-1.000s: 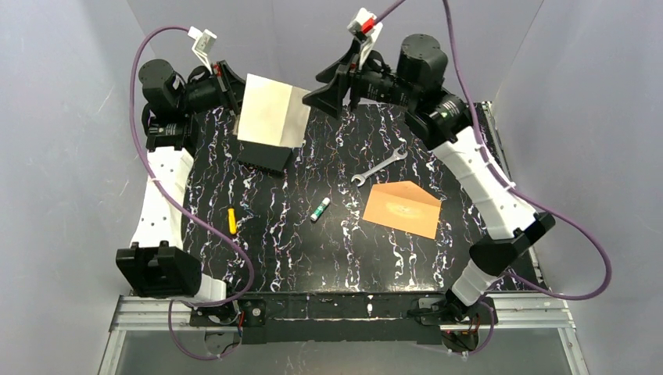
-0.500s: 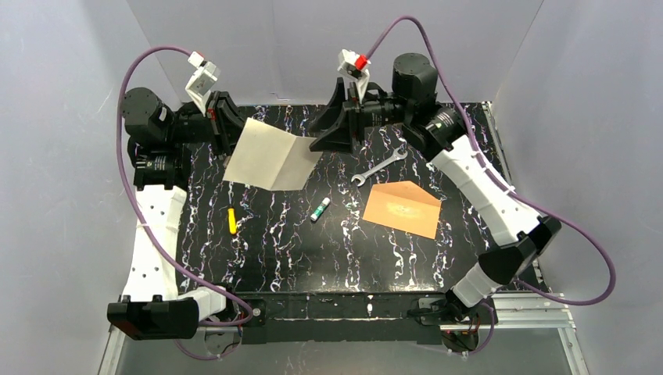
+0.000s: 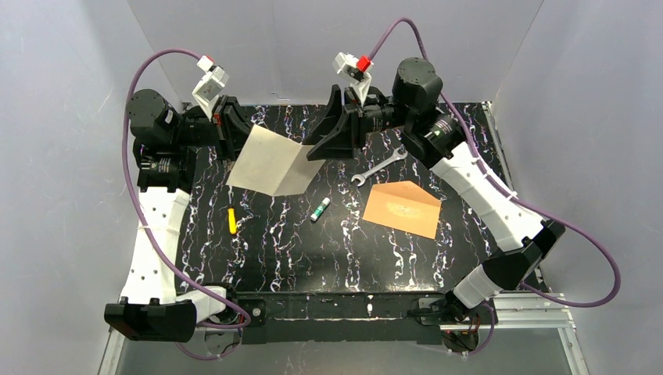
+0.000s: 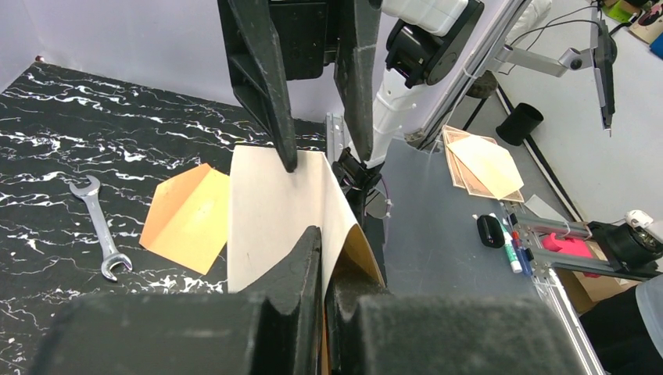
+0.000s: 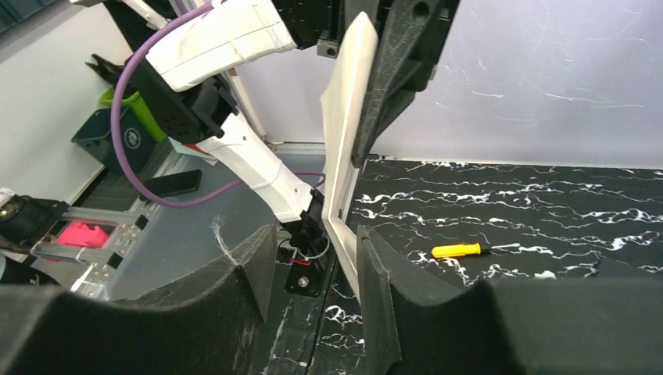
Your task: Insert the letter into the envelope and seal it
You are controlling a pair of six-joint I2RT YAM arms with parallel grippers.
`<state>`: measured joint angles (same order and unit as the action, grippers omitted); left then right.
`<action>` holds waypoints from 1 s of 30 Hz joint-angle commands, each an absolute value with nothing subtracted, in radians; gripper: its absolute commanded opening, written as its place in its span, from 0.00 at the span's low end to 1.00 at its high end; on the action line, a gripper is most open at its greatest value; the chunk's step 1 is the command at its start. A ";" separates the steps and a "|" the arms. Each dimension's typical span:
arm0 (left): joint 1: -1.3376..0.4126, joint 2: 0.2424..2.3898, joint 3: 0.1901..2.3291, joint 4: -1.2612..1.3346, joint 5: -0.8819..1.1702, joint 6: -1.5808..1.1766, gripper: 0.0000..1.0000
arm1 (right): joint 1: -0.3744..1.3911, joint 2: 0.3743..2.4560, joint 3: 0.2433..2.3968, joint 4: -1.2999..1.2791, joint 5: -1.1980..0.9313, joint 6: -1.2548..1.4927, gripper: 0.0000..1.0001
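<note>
Above the black marbled table, toward its far-left corner, the left gripper pinches the cream rectangular paper letter, the right gripper has jaws spread around its other edge, and the orange-brown kraft envelope lies near the right edge.

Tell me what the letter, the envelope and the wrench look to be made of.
The letter: thin cream paper, matte; it bends along a soft crease and shows a thin edge. The envelope: probably orange-brown kraft paper, matte; it lies flat with a pointed flap. The wrench: metal, likely steel; bare silvery finish, bright all over.
</note>
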<state>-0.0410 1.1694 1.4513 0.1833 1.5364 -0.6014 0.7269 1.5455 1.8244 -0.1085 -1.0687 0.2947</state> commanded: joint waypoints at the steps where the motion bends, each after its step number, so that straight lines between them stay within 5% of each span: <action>1: -0.049 1.144 1.466 0.196 1.551 -0.594 0.00 | 0.749 1.542 1.831 -0.081 -1.094 0.310 0.52; 4: -0.051 1.141 1.463 0.195 1.553 -0.594 0.00 | 0.760 1.540 1.831 -0.153 -1.071 0.243 0.53; 12: -0.051 1.130 1.457 0.196 1.550 -0.592 0.00 | 0.768 1.545 1.849 -0.286 -1.044 0.162 0.33; 16: -0.051 1.132 1.461 0.197 1.531 -0.592 0.00 | 0.769 1.541 1.856 -0.320 -1.012 0.143 0.01; 19: -0.043 1.140 1.461 0.202 1.558 -0.597 0.34 | 0.767 1.522 1.865 -0.343 -0.902 0.116 0.01; 21: -0.005 1.135 1.441 0.202 1.586 -0.604 0.45 | 0.764 1.496 1.858 -0.358 -0.776 0.095 0.01; 25: 0.117 1.111 1.329 0.204 1.561 -0.571 0.60 | 0.736 1.427 1.767 -0.334 -0.584 0.106 0.01; 30: 0.131 1.112 1.293 0.172 1.408 -0.542 0.65 | 0.708 1.346 1.648 -0.324 -0.227 0.185 0.01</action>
